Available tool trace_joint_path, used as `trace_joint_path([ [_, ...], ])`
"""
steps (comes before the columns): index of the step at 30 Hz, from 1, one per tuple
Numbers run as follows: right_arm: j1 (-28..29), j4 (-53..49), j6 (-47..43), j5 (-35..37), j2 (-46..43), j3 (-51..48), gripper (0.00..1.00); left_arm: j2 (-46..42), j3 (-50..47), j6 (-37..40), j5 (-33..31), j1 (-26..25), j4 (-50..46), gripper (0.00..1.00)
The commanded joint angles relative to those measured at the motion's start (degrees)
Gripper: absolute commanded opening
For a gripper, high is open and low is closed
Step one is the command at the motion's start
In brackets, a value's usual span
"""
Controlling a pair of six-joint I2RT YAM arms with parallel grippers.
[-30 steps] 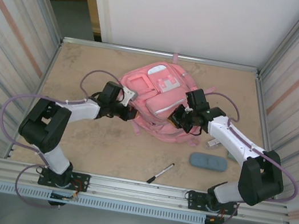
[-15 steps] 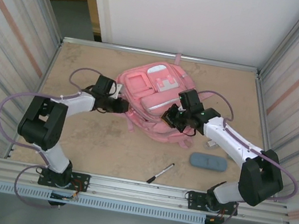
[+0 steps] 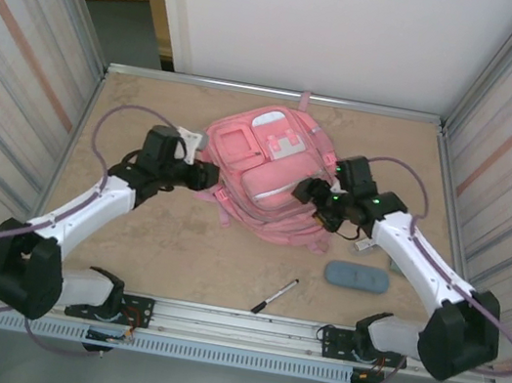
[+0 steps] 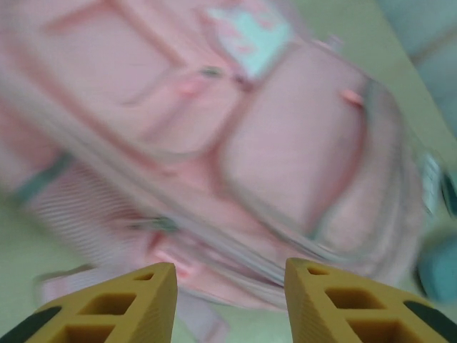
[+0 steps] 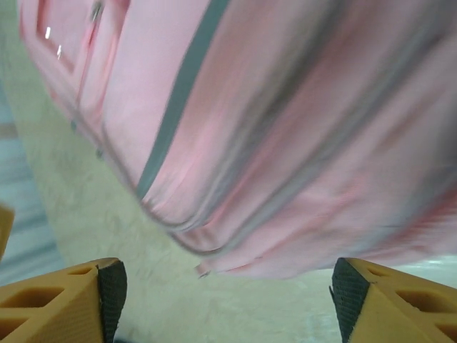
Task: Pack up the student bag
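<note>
The student bag (image 3: 264, 175), a pink backpack with a white patch and zip pockets, lies flat on the table's far middle. My left gripper (image 3: 207, 177) sits just off its left edge, open and holding nothing. My right gripper (image 3: 303, 192) hovers at the bag's right side, also open and empty. In the left wrist view the yellow fingertips (image 4: 153, 289) stand apart below the blurred bag (image 4: 285, 143). Seen from the right wrist, the black-padded fingertips (image 5: 107, 286) are spread wide, with the bag (image 5: 285, 121) above bare tabletop.
A blue-grey pencil case (image 3: 356, 276) lies to the right of the bag's near end. A black pen (image 3: 274, 295) rests close to the front rail. A small pale object (image 3: 366, 245) lies under my right arm. Metal walls border the table on both sides.
Both grippers have opened and let go of the bag's sides. The left arm drew back to the left, the right one shifted right. The bag stayed about where it was and settled flat.
</note>
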Motion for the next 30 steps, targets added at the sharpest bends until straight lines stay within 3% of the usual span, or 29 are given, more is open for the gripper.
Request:
trace_joint_path([
  [1,-4.5,-7.4,-2.3,6.6,-5.2,-2.5,0.77,-2.1,2.1,11.9,-9.0,-10.1,-2.4,0.46],
  [3,-7.6,-9.2,-2.3,6.9,-7.3,-3.5,0.77,-1.4,2.2,21.0,-14.6,-17.5,-0.7,0.54],
  [5,-10.5,-10.9,-2.6,7.0,-9.3,-4.4,0.77,1.4,3.3,27.7,-23.3,-23.3,1.4,0.70],
  [7,-12.6,-11.7,-3.3,7.7,-11.3,-5.0,0.77,6.1,7.4,29.9,-26.7,-24.9,-0.3,0.75],
  [13,-16.5,-13.2,-3.8,9.3,-14.3,-5.5,0.77,21.1,20.8,30.7,-28.5,-24.9,-6.3,0.80],
  [21,-18.3,-12.9,-5.3,8.6,-16.4,-6.9,0.78,32.0,31.1,33.5,-28.6,-28.8,-13.0,0.68],
  [23,-18.8,-12.6,-5.6,8.4,-16.5,-7.7,0.78,33.2,32.6,33.2,-30.2,-30.1,-13.8,0.61],
  [25,-19.6,-11.5,-5.7,7.5,-16.7,-9.1,0.77,34.7,34.4,32.5,-30.5,-30.5,-14.9,0.45],
  [30,-21.3,-8.4,-6.1,4.1,-16.0,-11.2,0.71,39.2,37.3,32.0,-33.7,-30.3,-15.5,0.34],
])
